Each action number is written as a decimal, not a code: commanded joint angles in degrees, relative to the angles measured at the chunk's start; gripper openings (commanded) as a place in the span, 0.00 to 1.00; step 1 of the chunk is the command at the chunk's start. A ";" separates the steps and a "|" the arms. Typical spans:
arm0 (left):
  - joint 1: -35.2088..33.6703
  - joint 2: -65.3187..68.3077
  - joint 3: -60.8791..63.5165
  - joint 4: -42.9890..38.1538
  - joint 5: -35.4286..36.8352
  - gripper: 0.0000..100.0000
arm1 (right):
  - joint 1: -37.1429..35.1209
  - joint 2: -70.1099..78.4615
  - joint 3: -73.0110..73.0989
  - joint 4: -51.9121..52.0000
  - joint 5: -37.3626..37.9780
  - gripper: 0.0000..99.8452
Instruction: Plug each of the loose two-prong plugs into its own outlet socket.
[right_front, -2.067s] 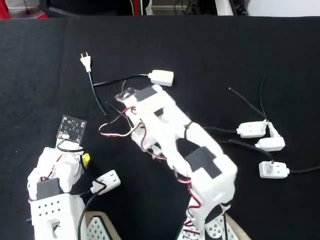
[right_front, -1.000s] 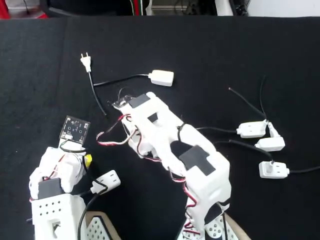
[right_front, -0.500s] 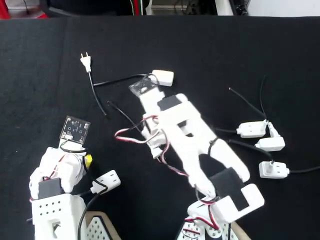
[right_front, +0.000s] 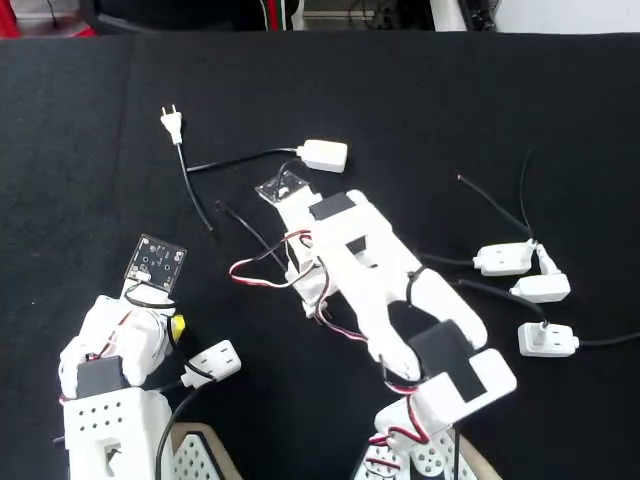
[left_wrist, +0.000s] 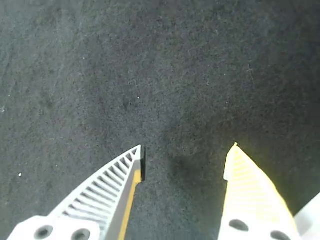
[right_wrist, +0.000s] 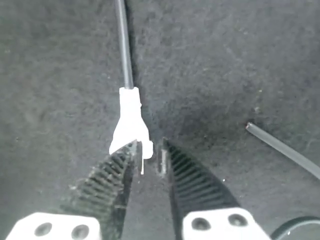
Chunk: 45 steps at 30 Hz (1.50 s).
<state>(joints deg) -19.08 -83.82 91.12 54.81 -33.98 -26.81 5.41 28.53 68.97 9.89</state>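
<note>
The left arm (right_front: 110, 340) and right arm (right_front: 350, 250) were white with black servo blocks (right_front: 440, 350); red, white and black wires (right_front: 258, 270) ran along the right. The left gripper (left_wrist: 187, 146) had white and yellow ribbed fingers (left_wrist: 112, 182), the right gripper (right_wrist: 150, 141) dark ones.

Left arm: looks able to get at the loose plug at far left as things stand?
Probably, if its stretch suffices. The left tool is open over bare cloth, and nothing lies between it and the plug; the right arm is closing its gripper at a white plug.

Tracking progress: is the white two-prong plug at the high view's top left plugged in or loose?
Loose: the white two-prong plug lies with prongs bare, apart from the white outlet socket.
</note>
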 joint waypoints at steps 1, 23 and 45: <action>0.75 -0.53 -0.31 0.35 -0.35 0.27 | -0.26 0.04 -1.98 -2.11 -0.09 0.05; 0.66 -0.53 -0.31 0.44 -0.35 0.27 | 1.93 7.78 -1.80 -2.46 2.20 0.05; 0.31 -0.53 -0.40 0.35 -0.35 0.27 | -0.88 4.00 -13.14 8.79 2.11 0.21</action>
<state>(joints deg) -19.08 -83.82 91.12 55.16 -33.98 -24.88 13.41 17.19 76.18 12.00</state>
